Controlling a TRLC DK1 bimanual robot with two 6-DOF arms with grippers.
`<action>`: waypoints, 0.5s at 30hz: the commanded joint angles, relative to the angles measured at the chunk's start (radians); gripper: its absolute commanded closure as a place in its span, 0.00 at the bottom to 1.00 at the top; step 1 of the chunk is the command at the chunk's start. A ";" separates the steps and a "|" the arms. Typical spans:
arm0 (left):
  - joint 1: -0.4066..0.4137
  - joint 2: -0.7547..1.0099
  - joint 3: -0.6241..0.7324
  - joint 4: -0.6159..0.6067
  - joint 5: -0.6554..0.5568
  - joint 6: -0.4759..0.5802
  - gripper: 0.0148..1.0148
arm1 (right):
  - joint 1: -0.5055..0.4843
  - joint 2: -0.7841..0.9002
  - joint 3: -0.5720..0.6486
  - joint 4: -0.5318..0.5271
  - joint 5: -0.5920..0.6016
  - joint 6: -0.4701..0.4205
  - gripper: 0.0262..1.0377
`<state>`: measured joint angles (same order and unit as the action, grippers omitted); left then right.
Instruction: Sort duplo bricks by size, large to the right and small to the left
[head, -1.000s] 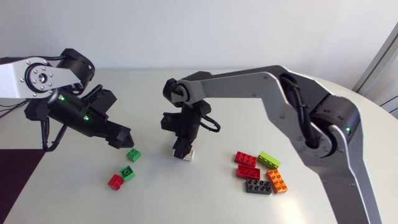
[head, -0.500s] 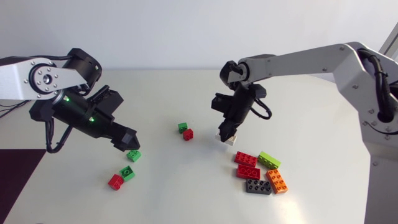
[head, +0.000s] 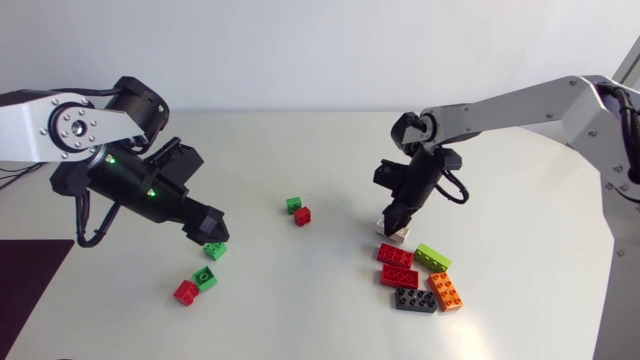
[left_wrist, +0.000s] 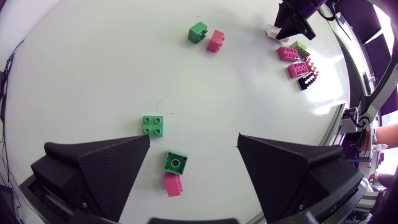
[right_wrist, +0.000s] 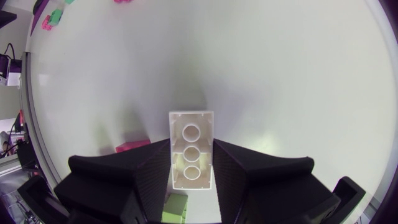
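Gripping a white brick (right_wrist: 191, 149), the right claw (head: 392, 224) hangs beside large bricks (head: 398, 277); left claw (left_wrist: 193, 138) gapes.

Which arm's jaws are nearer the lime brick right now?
Right. The right arm has its jaws, shut on the white brick, right beside the lime brick; the left arm is far across the table, by a small green brick.

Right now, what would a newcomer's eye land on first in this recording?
The right arm's jaws are shut on a long white brick, held low beside the cluster of large bricks at the head view's right. On the other side, the left arm's jaws stand open next to a small green brick, two more small bricks close by.
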<state>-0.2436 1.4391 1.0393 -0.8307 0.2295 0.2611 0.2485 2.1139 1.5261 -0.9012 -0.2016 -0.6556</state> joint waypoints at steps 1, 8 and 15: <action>-0.008 -0.017 -0.024 0.002 0.007 -0.022 0.03 | -0.003 -0.019 -0.049 0.008 0.005 -0.026 0.93; -0.029 -0.014 -0.013 0.002 0.007 -0.023 0.03 | -0.005 -0.029 -0.043 -0.001 0.027 -0.024 0.49; -0.065 0.006 0.021 0.002 0.007 -0.045 0.03 | 0.012 -0.042 0.080 -0.088 0.030 -0.013 0.28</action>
<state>-0.2970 1.4391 1.0397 -0.8307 0.2295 0.2413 0.2504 2.0972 1.5600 -0.9676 -0.1753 -0.6552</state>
